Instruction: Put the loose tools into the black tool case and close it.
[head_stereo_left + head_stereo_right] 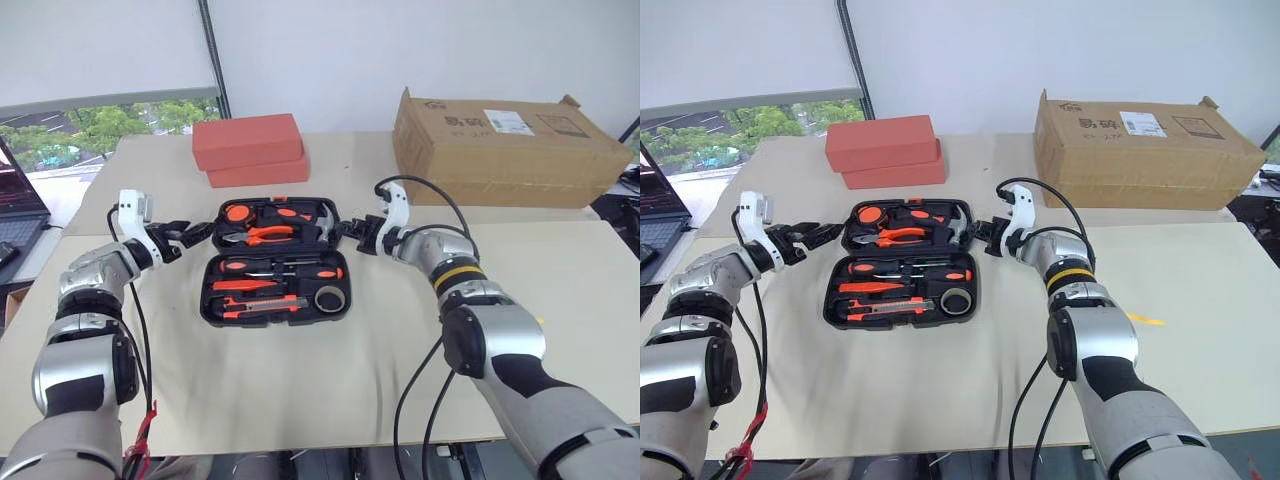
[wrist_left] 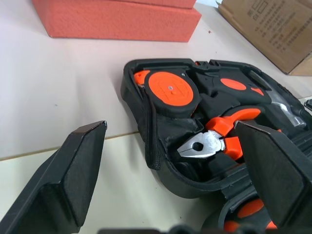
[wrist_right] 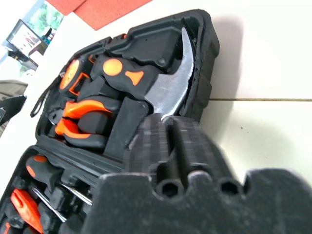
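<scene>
The black tool case [image 1: 208, 300] lies open in the middle of the table. In its near half lie slim screwdrivers [image 1: 280, 271], a utility knife [image 1: 258, 305] and a grey tape roll [image 1: 330, 298]. The far half holds orange-handled pliers [image 2: 214, 141] and a hammer [image 3: 170, 87]. My left gripper [image 1: 190, 238] is open at the left end of the far half, and its fingers [image 2: 73, 175] stand wide apart in front of that corner. My right gripper [image 1: 352, 232] is shut at the right end of the far half, with its fingers [image 3: 170, 141] pressed together just short of the rim by the hammer head.
Two stacked red boxes [image 1: 250, 148] sit behind the case. A cardboard box [image 1: 505, 150] stands at the back right. A laptop [image 1: 18, 215] is at the far left edge. Black cables loop from both wrists over the table.
</scene>
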`<state>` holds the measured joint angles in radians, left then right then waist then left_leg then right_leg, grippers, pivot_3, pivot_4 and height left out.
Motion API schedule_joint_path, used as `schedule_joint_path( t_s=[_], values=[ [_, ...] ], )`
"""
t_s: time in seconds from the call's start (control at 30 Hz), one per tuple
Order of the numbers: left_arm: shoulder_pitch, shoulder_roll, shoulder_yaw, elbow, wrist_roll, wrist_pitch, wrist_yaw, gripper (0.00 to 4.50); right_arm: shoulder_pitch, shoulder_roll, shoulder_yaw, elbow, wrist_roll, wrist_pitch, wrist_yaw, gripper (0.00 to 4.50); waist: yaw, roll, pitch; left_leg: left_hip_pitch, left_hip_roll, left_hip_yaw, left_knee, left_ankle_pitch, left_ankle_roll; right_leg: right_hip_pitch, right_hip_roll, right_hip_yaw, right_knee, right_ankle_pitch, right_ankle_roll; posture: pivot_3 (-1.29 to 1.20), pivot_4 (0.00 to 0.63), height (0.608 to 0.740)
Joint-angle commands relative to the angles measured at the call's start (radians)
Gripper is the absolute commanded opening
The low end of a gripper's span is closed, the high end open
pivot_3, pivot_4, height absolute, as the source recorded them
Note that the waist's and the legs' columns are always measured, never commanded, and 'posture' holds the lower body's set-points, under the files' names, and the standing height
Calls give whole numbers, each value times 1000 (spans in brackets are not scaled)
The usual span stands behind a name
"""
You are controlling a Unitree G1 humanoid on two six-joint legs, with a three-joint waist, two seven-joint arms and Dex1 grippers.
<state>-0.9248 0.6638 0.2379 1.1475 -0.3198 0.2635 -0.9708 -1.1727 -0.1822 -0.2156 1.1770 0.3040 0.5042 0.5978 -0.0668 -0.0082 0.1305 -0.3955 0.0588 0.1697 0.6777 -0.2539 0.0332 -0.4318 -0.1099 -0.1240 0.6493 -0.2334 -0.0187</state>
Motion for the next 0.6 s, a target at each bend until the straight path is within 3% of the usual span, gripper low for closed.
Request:
schedule_joint_path(
  t_s=[0.03, 0.17, 0.33, 0.37, 0.6],
  values=[
    [-33, 17, 19, -1, 5, -14, -5, 4500, -33, 8, 10, -2, -27, -55, -1, 40, -2, 0, 0, 0, 0, 0, 0, 0, 0, 0, 0, 0, 0, 0, 0, 0, 150, 711],
    [-33, 17, 21, 1, 9, -16, -8, 4500, -34, 10, 24, 11, -53, -83, 18, 40, -3, 0, 0, 0, 0, 0, 0, 0, 0, 0, 0, 0, 1, 0, 0, 0, 150, 711],
    [-25, 12, 25, 7, 12, -14, 8, 4500, -31, 15, 23, 17, -71, -101, 15, 1236, -3, 0, 0, 0, 0, 0, 0, 0, 0, 0, 0, 1, 1, 0, 0, 0, 150, 711],
    [-25, 10, 27, 10, 11, -13, 15, 4500, -32, 15, 22, 17, -72, -103, 15, 1691, -3, 0, 0, 0, 0, 0, 0, 0, 0, 0, 0, 1, 1, 0, 0, 0, 150, 711],
    [-75, -14, 28, 75, 34, 12, 142, 4500, -24, -1, 22, 1, -83, -118, 22, 1691, 3, 0, 0, 0, 0, 0, 1, 0, 0, 0, -1, 1, 2, 0, 0, 0, 150, 711]
  ],
)
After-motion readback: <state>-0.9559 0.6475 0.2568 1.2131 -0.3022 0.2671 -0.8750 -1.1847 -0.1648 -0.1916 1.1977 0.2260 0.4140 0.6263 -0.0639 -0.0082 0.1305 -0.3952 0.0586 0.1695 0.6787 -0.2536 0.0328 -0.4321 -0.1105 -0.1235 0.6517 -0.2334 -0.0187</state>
